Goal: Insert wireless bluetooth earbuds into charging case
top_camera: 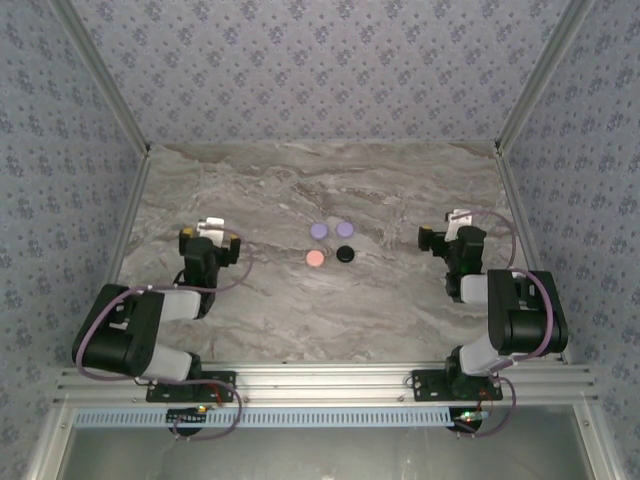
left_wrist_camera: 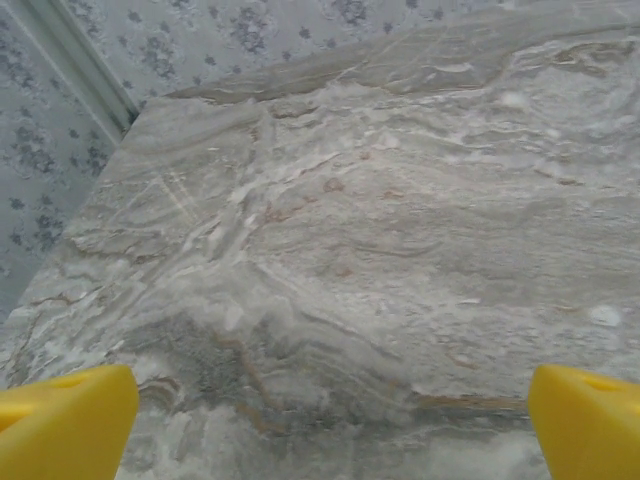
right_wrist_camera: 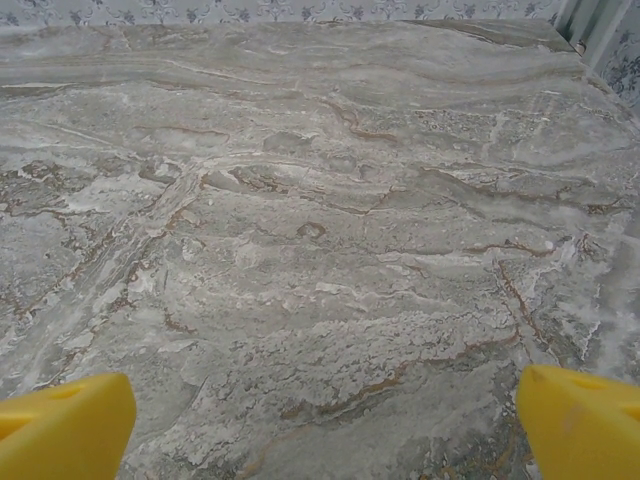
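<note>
The marble bench [top_camera: 300, 310] carries both arms. The left end effector [top_camera: 211, 226] and right end effector [top_camera: 459, 220] stand fully spread, gripping nothing. Midway between them, well apart from both, lie two lilac discs [top_camera: 319, 230], a pink disc [top_camera: 315, 258] and a black disc [top_camera: 346, 254].

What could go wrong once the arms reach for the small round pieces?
The two lilac round discs, the pink round disc and the black round disc lie close together; a gripper reaching one may push a neighbour. The left gripper and the right gripper flank this cluster; reaching together, they might collide.
</note>
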`<state>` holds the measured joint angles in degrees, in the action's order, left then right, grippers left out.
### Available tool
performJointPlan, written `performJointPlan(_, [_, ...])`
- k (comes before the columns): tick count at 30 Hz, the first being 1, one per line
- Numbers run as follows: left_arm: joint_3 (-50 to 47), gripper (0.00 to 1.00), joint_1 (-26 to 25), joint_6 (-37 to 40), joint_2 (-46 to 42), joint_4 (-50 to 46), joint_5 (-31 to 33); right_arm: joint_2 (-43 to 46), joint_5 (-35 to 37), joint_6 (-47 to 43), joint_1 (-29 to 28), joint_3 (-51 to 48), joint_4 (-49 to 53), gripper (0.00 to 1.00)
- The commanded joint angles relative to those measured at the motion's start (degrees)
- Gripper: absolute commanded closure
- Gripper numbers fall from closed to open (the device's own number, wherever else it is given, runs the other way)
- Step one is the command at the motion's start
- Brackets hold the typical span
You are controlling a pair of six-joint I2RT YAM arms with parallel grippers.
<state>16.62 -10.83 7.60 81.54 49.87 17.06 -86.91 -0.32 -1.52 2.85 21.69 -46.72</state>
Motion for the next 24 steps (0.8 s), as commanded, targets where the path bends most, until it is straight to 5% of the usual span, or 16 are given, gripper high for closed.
performJointPlan(1, [-2.6, 0.01, 6.9, -5.4, 1.8, 10.8, -8.8, -0.3, -0.3, 0.4, -0.2, 0.7, 0.5, 0.00])
performJointPlan(3, [-2.1, 0.01, 9.5, -7.7, 7.2, 15.8, -11.3, -0.3, -0.2, 0.4, -0.3, 0.7, 0.5, 0.00])
performJointPlan(8, [7.3, 0.01, 12.0, -9.4, 5.9, -4.5, -14.7, -0.3, -0.1, 0.4, -0.5, 0.7, 0.5, 0.00])
performJointPlan(24, [6.9, 0.01, 12.0, -9.4, 6.3, -3.1, -14.1, -0.4, 0.8, -0.1, -1.0, 0.7, 0.6, 0.00])
